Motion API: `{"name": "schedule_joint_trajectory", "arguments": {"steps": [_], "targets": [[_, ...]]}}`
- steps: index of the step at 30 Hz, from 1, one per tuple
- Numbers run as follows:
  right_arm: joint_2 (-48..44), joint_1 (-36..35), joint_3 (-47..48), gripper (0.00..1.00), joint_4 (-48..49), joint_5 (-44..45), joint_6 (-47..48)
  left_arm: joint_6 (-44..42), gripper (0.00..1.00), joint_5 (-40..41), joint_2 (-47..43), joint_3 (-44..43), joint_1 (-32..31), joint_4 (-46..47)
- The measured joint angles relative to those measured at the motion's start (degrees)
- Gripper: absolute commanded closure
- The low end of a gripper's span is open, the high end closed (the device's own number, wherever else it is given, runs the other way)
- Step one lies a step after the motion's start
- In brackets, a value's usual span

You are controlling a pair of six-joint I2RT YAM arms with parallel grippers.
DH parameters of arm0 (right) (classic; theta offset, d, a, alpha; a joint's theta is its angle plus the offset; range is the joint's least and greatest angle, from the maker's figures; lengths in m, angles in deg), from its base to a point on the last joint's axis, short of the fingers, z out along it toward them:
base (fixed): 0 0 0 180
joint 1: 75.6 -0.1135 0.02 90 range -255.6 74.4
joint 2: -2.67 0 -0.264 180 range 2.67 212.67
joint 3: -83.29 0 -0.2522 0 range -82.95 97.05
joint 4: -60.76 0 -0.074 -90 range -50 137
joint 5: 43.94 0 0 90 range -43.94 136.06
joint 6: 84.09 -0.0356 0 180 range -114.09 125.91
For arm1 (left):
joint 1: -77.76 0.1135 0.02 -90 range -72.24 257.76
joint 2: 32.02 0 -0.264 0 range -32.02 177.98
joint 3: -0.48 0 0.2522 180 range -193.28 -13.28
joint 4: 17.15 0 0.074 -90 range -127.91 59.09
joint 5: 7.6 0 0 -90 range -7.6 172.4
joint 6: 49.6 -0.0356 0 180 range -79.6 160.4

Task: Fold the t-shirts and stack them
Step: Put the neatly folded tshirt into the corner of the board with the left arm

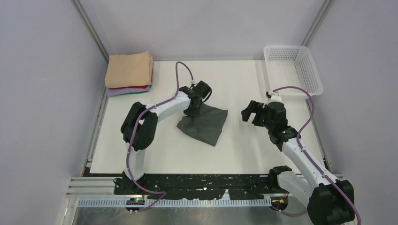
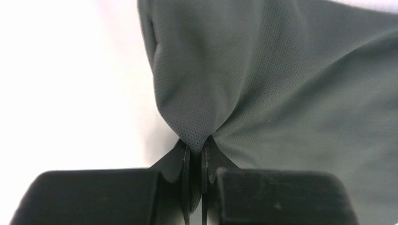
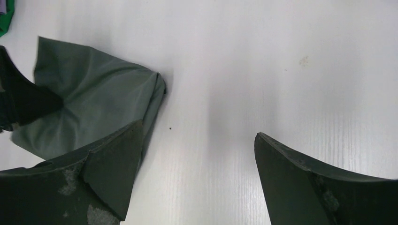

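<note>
A folded dark charcoal-grey t-shirt (image 1: 205, 123) lies in the middle of the white table. My left gripper (image 1: 193, 108) is shut on the middle of its far-left edge; the left wrist view shows the cloth (image 2: 263, 84) pinched between the closed fingers (image 2: 196, 152) and pulled up into a peak. My right gripper (image 1: 248, 114) is open and empty, hovering to the right of the shirt; the right wrist view shows the shirt (image 3: 94, 108) beyond its left finger. A stack of folded shirts, peach-tan (image 1: 129, 69) on top with red and lavender edges below, sits at the far left corner.
A white plastic mesh basket (image 1: 293, 69) stands at the far right corner. Metal frame posts and grey walls enclose the table (image 1: 244, 154). A black strip runs along the near edge by the arm bases.
</note>
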Motion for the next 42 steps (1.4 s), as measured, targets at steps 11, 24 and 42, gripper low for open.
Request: {"name": "schedule_joint_trajectory", "arguments": {"steps": [11, 24, 42], "targets": [[-7.85, -0.02, -6.25, 0.05, 2.38, 10.49, -0.74, -17.59, 1.0, 16.98, 2.8, -16.5, 7.3, -1.86], [-7.96, 0.0, -7.08, 0.05, 4.5, 17.88, -0.66, -35.21, 1.0, 19.54, 12.96, -39.56, 21.84, -1.62], [-6.6, -0.02, -8.07, 0.05, 5.97, 24.22, -1.49, -42.29, 1.0, 17.94, 7.56, -41.33, 24.33, -1.11]]}}
